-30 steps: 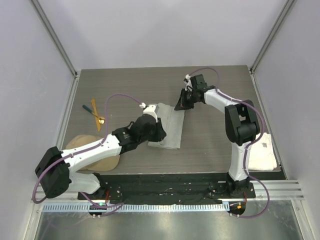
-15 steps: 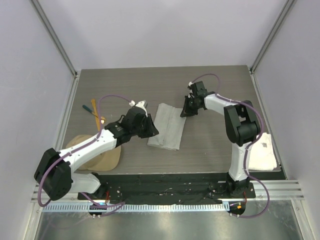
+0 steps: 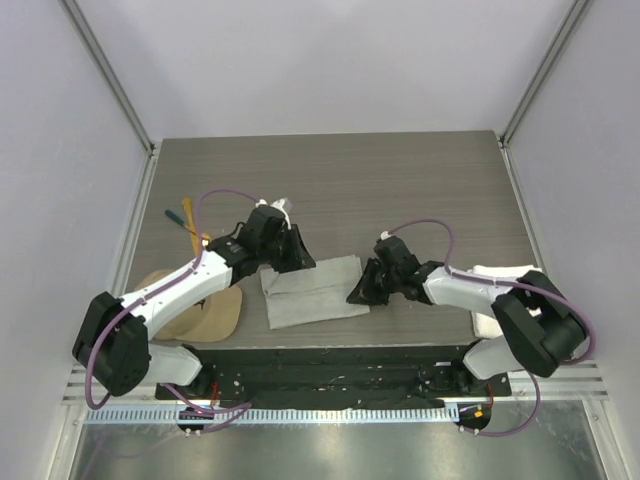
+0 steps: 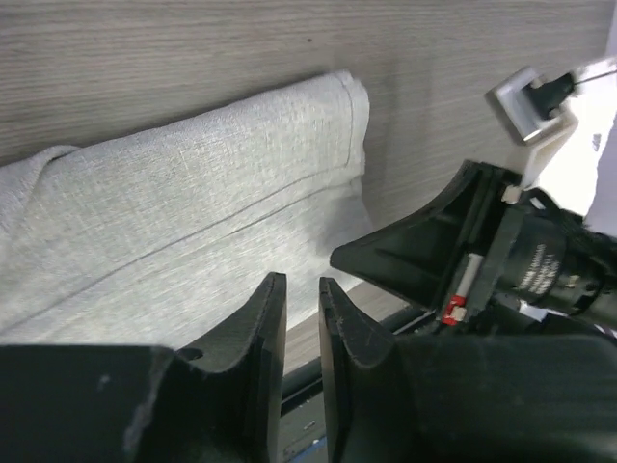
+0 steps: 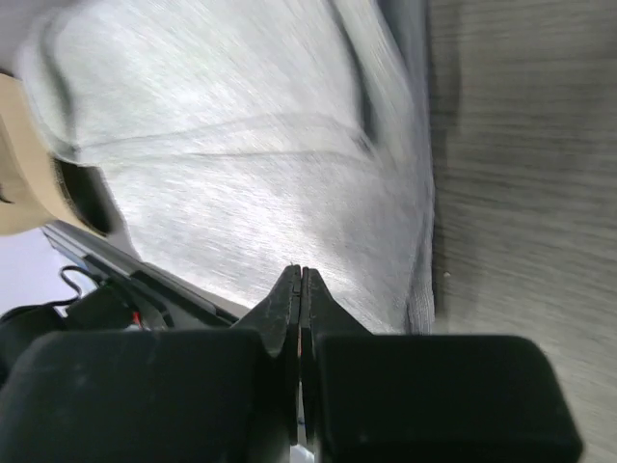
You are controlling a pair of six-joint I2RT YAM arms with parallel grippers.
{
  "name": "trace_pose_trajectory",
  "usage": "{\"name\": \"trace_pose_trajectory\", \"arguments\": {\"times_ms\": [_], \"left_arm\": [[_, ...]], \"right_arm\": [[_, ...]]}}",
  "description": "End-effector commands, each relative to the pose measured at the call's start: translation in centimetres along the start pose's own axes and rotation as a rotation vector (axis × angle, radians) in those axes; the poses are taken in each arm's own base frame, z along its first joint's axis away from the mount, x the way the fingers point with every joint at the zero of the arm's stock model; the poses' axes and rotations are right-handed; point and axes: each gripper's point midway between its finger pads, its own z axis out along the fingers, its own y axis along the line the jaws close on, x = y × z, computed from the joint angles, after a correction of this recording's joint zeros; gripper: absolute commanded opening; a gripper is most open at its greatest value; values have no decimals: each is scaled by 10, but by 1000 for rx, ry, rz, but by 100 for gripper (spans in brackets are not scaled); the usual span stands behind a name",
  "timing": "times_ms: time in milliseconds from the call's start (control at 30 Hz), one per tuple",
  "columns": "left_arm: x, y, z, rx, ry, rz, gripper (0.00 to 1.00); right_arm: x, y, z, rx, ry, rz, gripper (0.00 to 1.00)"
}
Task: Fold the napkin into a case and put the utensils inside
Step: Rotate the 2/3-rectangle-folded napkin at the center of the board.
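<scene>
The light grey napkin (image 3: 312, 290) lies folded into a long band across the table near its front edge, also filling the left wrist view (image 4: 193, 222) and the right wrist view (image 5: 251, 174). My left gripper (image 3: 300, 262) hovers at its far left part, jaws a narrow gap apart (image 4: 302, 285) with nothing between them. My right gripper (image 3: 362, 292) is shut at the napkin's right end, its tips (image 5: 300, 272) over the cloth; no cloth shows between them. The utensils (image 3: 190, 225) lie together at the far left, a gold spoon (image 3: 203, 240) among them.
A tan cap (image 3: 195, 310) sits at the near left under the left arm, its edge visible beside the napkin (image 5: 24, 164). A white towel (image 3: 505, 290) lies at the right edge, partly under the right arm. The black base rail runs along the table's front.
The napkin has turned from lengthwise in mid-table to crosswise near the front. The right gripper swung from the far side down to its right end. The left gripper drew back leftward.
</scene>
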Motion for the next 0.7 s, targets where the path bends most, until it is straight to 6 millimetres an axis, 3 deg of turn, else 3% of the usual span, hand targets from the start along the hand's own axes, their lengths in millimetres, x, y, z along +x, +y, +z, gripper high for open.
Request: {"name": "trace_pose_trajectory", "arguments": {"times_ms": [0,33,67,133,167,200,233,267,300,400,667], "left_arm": [[11,-15,-5,73,72,-29,22],[19,-11,-3,63,90,-30,21],[24,-10,-3,60,96,-27,20],[39,-4,-2,32,113,-43,19],[45,-1,-2,22,119,-49,18],[54,-2,-1,13,135,-60,15],[59,7,1,-28,126,-63,12],[63,12,2,-58,125,-69,10],[71,18,2,-96,136,-67,4],[72,40,3,-194,98,-102,0],[77,86,6,-389,58,-127,0]], "right_arm": [[-48,54,-42,-96,-141,-109,3],[-63,49,-48,-60,-178,-212,7],[-74,57,-58,-38,-183,-269,8],[-87,57,-54,-15,-163,-394,8],[-88,77,-56,-81,-123,-437,7],[-89,82,-53,-94,-92,-461,6],[-86,77,-37,-83,-26,-469,4],[-86,92,-35,-128,-7,-515,1],[-87,93,-29,-127,6,-532,1],[-85,94,-13,-131,45,-575,1],[-61,61,9,-96,121,-582,1]]}}
